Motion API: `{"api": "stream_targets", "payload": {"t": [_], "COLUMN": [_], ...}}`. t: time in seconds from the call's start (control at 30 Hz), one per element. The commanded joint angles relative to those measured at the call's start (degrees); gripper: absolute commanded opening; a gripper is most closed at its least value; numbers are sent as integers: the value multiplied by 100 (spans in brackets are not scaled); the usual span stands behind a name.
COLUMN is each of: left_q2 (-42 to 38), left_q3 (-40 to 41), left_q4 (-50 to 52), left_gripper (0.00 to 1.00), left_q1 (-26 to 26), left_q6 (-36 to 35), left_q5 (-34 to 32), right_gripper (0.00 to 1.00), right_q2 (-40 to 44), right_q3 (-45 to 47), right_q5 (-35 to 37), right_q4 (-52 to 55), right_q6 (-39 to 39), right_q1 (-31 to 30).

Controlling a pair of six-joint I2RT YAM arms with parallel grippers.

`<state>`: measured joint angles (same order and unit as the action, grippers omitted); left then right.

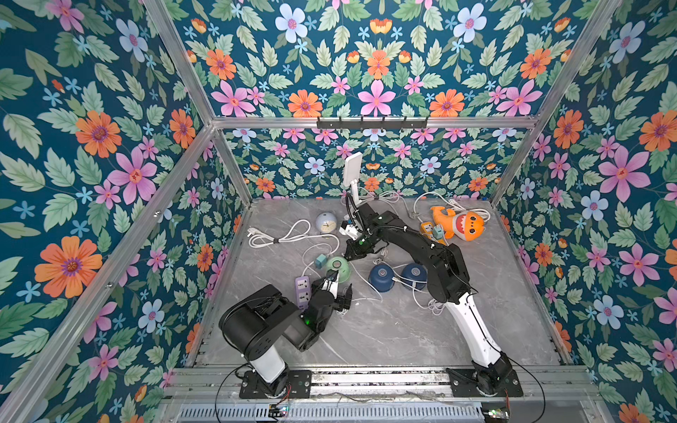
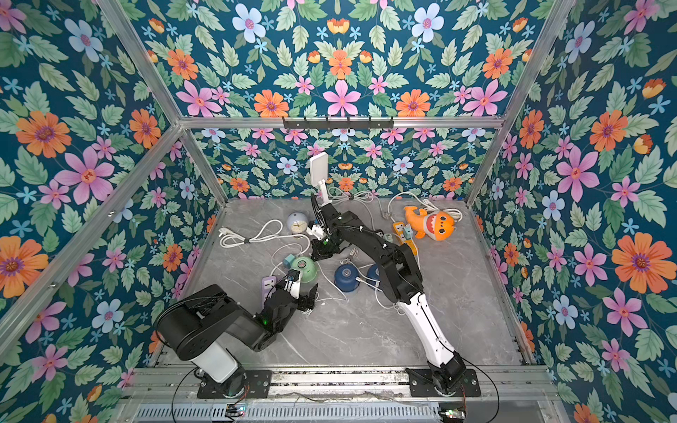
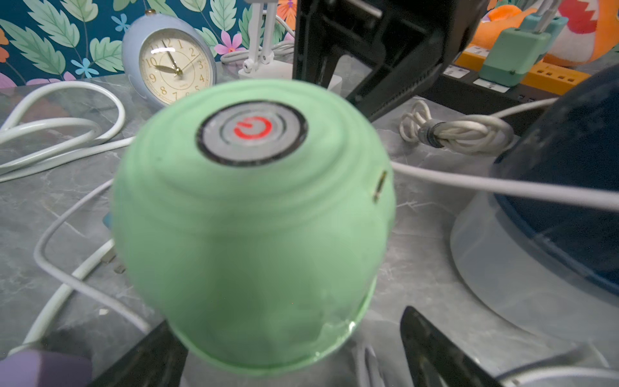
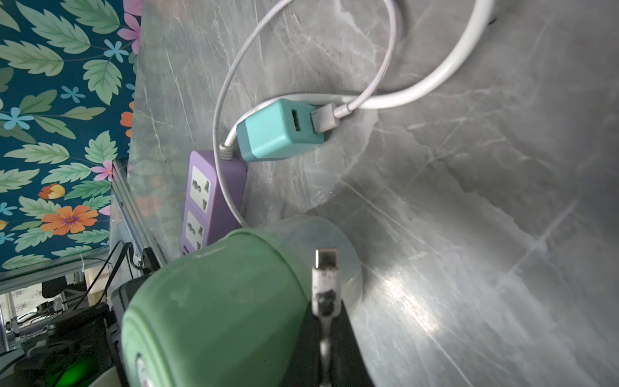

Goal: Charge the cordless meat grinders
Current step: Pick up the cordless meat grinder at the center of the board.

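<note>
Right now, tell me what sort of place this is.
Probably a robot test cell dressed as a home, not a real room: floral wallpaper on a bare aluminium frame, the left arm and right arm bolted at the table front, and props like a clock among cables.

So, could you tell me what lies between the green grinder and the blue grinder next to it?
A white cable crosses the gap between green grinder and blue grinder, clearest in the left wrist view.
</note>
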<state>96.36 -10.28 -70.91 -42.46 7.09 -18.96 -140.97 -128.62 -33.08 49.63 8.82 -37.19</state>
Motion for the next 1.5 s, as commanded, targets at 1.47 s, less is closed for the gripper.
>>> {"api": "stream_targets", "payload": {"t": [1.47], "left_q2": [-2621], "left_q3": [-1205], "left_q4": [3239], "left_gripper": [74], "left_q1": [379], "left_q6": [-704], "left_q5": [840], "right_gripper": [0], "right_q2": [2470], "right_q3": [1321], "right_q5": [1798], "right_q4": [28], "right_q6": [-79], "right_q1": [-104]}}
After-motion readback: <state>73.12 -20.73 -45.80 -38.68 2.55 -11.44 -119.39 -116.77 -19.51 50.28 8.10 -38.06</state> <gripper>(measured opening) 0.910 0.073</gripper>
